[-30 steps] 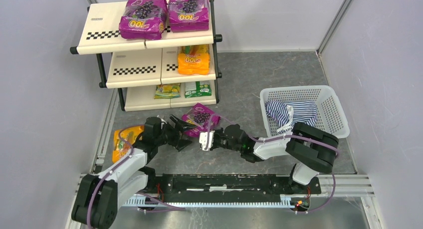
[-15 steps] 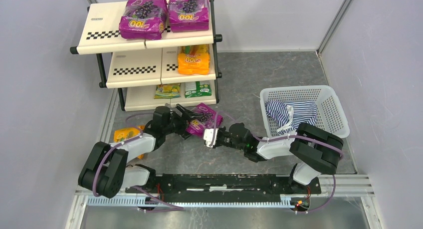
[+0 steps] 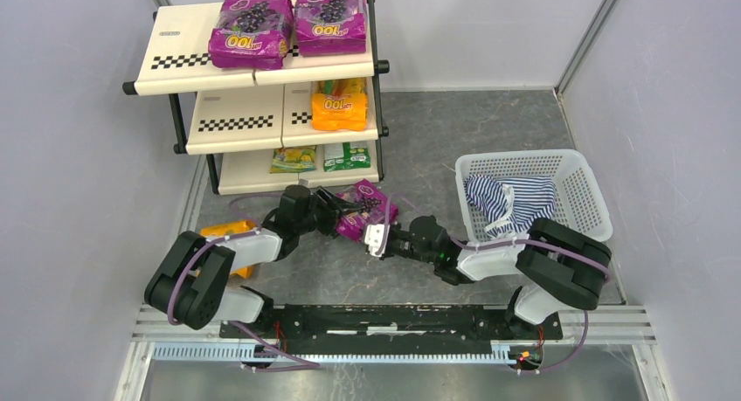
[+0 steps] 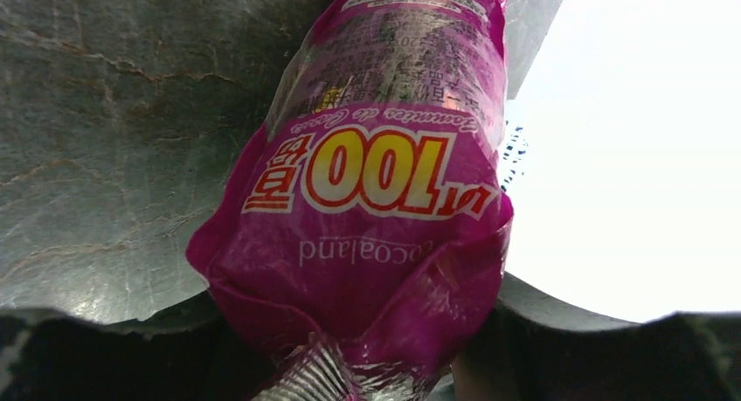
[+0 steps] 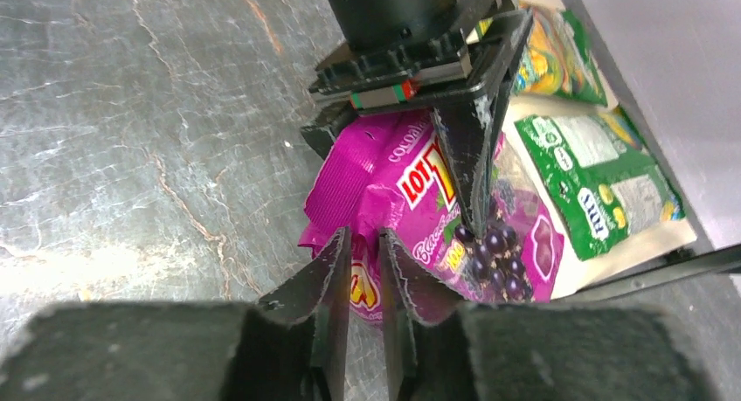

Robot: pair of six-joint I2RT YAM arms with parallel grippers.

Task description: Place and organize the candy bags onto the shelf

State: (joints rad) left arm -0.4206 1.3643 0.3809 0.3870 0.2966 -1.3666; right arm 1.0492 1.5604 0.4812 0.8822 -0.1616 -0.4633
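Note:
A purple candy bag (image 3: 369,202) with a grape picture and yellow "100" hangs just above the floor in front of the shelf (image 3: 175,65). My left gripper (image 3: 343,216) is closing on its lower end; in the left wrist view the bag (image 4: 376,200) is crumpled between the dark fingers (image 4: 603,340). My right gripper (image 5: 364,239) faces it from the other side, its jaws a little apart at the bag's crimped edge (image 5: 349,174). Two purple bags (image 3: 249,30) lie on the top tier, an orange one (image 3: 339,104) on the middle tier and two green ones (image 3: 293,159) on the bottom.
An orange candy bag (image 3: 218,237) lies on the floor under my left arm. A white mesh basket (image 3: 581,187) with a striped cloth (image 3: 507,196) stands at the right. The shelf's bottom panel (image 5: 651,237) with green bags (image 5: 603,183) is just beyond the held bag.
My left gripper moved right to the purple bag and is closing on it. My right gripper, which was shut on the bag, has parted its jaws. My left gripper also shifted toward the shelf.

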